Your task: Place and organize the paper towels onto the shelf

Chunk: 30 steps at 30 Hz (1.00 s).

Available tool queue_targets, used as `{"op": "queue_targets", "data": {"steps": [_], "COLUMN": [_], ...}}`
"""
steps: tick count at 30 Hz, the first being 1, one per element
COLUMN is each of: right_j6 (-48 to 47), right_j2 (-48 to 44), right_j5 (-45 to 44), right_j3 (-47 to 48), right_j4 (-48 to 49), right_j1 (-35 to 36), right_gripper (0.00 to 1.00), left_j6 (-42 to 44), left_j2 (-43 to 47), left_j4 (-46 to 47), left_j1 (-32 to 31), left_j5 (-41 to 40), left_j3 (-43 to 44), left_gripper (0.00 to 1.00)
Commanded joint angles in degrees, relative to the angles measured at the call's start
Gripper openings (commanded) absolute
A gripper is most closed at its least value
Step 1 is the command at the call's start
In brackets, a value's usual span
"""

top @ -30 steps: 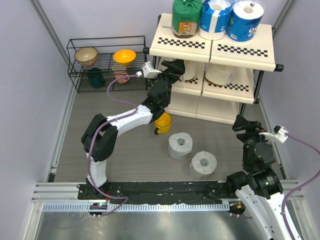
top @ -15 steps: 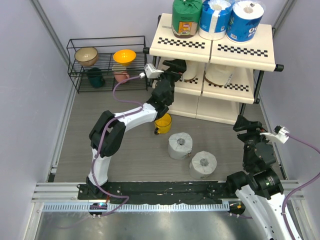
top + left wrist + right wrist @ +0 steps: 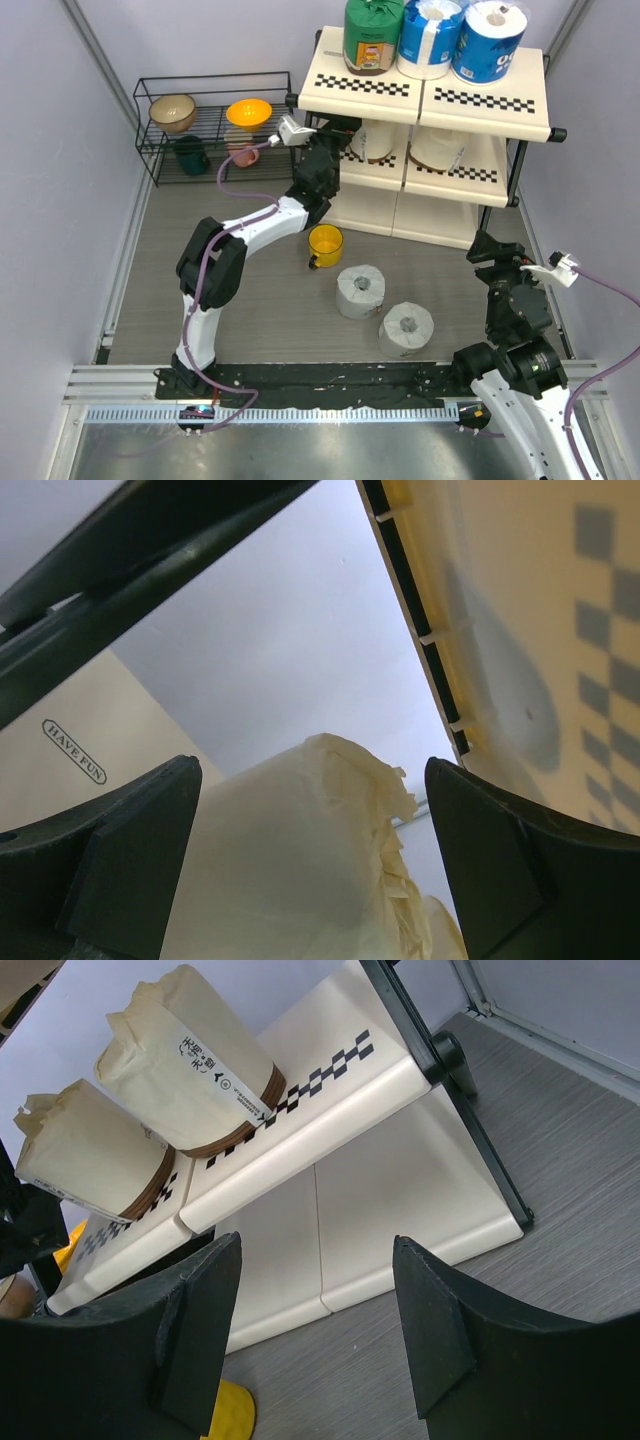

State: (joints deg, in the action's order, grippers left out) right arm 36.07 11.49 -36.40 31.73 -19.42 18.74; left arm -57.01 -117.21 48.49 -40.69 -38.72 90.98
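Reaching into the middle tier of the shelf (image 3: 430, 95), the left pincer (image 3: 310, 770) stands wide open about a cream roll (image 3: 290, 880) resting there, unclamped, probably so it sits beside its twin (image 3: 437, 150).

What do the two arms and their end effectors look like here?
The left arm and right arm: white links, black joints, a purple cable each, white wrist block. The left end effector and right end effector have broad, flat black fingers.
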Motion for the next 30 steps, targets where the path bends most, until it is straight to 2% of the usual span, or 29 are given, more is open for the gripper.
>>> {"op": "queue_targets", "data": {"steps": [1, 14, 30], "right_j6": [-1.1, -1.4, -2.2], "right_j2": [-0.7, -0.1, -0.5], "right_j5": [-1.7, -2.3, -3.1], "right_j3": [2.5, 2.9, 3.1], "right_j4": [0.2, 0.2, -0.2], "right_j1": [-0.1, -0.1, -0.1], "right_gripper": [0.68, 0.68, 0.68], "left_j6": [-0.1, -0.2, -2.0], "left_j2": [-0.9, -4.7, -7.4], "left_j4": [-0.2, -4.1, -4.0], "left_j1": [1.3, 2.1, 1.5], "left_j5": [0.7, 3.7, 7.4], "left_j3": [4.5, 11.9, 13.6], "left_gripper": [1.0, 1.0, 1.0]}}
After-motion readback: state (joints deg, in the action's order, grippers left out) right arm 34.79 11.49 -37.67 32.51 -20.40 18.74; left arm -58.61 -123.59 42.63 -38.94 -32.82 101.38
